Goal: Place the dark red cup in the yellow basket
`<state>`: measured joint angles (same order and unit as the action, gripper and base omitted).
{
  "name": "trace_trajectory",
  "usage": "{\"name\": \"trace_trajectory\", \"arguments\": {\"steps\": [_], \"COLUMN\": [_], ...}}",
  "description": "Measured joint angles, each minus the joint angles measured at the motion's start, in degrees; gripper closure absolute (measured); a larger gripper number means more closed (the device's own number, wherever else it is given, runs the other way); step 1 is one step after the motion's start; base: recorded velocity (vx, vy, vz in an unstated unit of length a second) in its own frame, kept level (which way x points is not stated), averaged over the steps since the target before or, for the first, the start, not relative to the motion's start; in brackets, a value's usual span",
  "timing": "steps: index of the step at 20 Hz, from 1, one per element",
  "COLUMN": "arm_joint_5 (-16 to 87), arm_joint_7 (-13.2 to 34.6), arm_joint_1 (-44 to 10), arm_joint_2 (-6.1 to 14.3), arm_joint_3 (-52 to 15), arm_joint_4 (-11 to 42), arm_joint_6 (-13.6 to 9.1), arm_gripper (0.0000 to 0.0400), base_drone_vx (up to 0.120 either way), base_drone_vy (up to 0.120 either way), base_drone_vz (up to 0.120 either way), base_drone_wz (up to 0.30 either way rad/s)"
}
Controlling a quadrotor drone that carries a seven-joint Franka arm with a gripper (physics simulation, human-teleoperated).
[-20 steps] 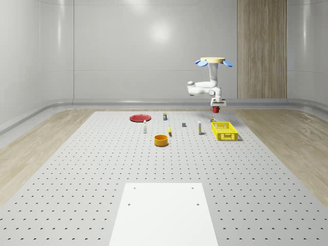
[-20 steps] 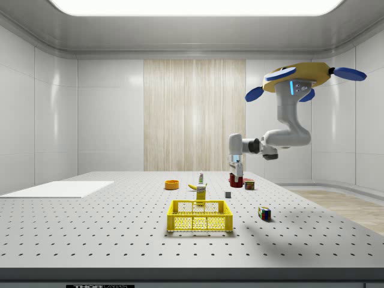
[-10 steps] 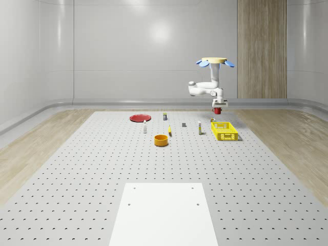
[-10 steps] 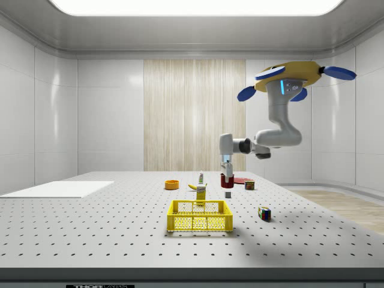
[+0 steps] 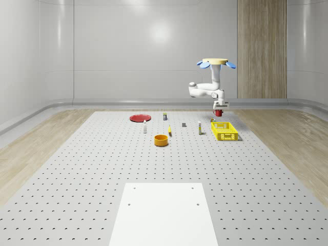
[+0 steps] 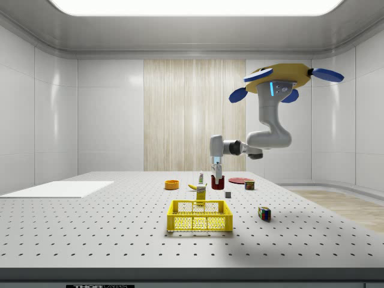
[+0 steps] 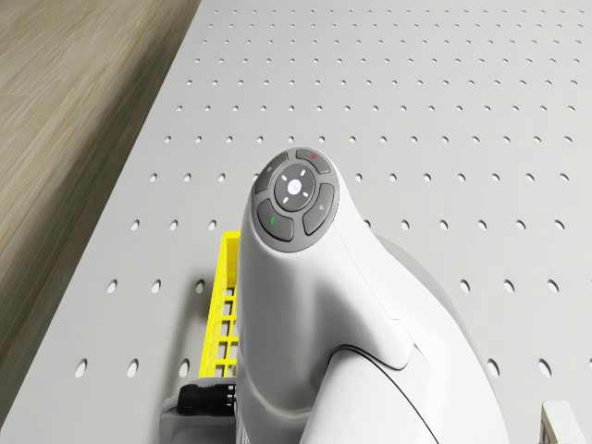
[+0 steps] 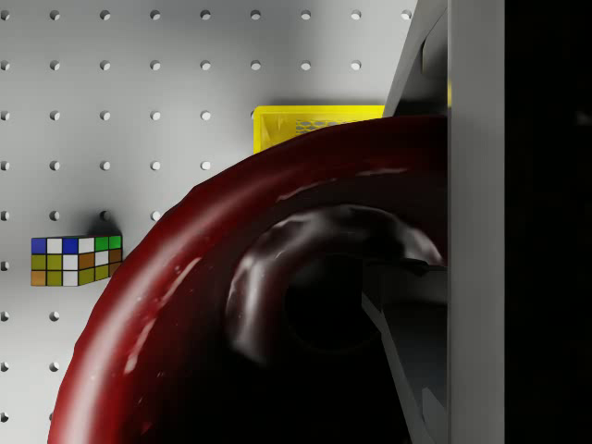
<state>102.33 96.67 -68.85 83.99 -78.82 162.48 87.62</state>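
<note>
Since a second ago the drone [image 6: 279, 81] with its blue rotors has shifted toward the side view's left, and the white arm [image 6: 264, 137] has carried the dark red cup [image 6: 216, 181] along with it, closer to the yellow basket [image 6: 200, 216].

Going left to right in the whole-scene view, a flat red plate [image 5: 140, 118] lies on the perforated grey table [image 5: 102, 169]; a small white bottle [image 5: 145, 127] stands near it. A round orange bowl [image 5: 161, 140] sits nearer the camera, and nothing can be made out inside it. A yellow banana [image 5: 169, 131], a small carton [image 5: 165, 117], a grey cube [image 5: 184, 124] and another small bottle [image 5: 200, 127] follow. Any labels on these are too small to read.

The yellow wire-mesh basket sits next; no contents are visible in it. The gripper [image 5: 219, 106] hangs in the air above the basket's far end, clamped on the cup's rim, with one finger [image 8: 476, 222] against the wall in the wrist view. The drone hovers high above the same end of the table.

A multicoloured puzzle cube [image 8: 76, 260] lies on the table near the basket.
</note>
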Motion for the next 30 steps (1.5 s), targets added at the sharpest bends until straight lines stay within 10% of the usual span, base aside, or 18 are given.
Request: {"name": "trace_trajectory", "arguments": {"steps": [30], "arm_joint_5": [-0.78], "arm_joint_7": [0.49], "arm_joint_1": [-0.66], "arm_joint_2": [3.05], "arm_joint_3": [0.13], "arm_joint_4": [-0.20], "arm_joint_6": [2.99], "arm_gripper": [0.0300], "base_drone_vx": [0.109], "base_drone_vy": [0.000], "base_drone_vz": [-0.059], "base_drone_wz": [0.000]}}
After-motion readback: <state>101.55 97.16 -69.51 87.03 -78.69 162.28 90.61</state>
